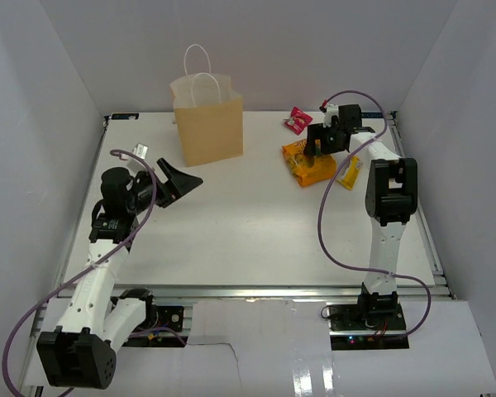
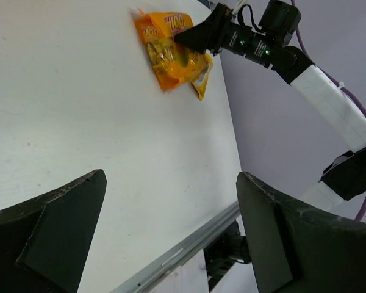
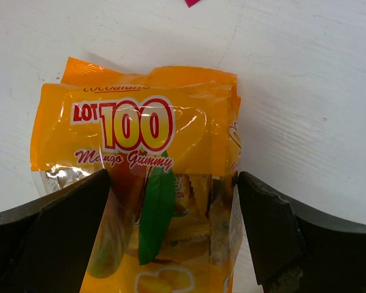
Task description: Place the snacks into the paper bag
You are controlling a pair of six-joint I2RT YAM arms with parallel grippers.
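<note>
The tan paper bag [image 1: 207, 126] stands upright at the back left of the table. The large orange-yellow snack bag [image 1: 302, 168] lies at the back right; it fills the right wrist view [image 3: 140, 128] and shows in the left wrist view [image 2: 171, 52]. My right gripper [image 1: 317, 149] is open and low over it, jaws straddling its lower half [image 3: 171, 195], not closed on it. One pink-red packet lies behind it and a yellow wrapper [image 1: 348, 173] lies to its right. My left gripper [image 1: 178, 180] is open and empty [image 2: 171, 201] in front of the paper bag.
A small silver camera sits on the left arm's wrist. White walls close in the table at the back and on both sides. A metal rail [image 1: 281, 289] runs along the table's near edge.
</note>
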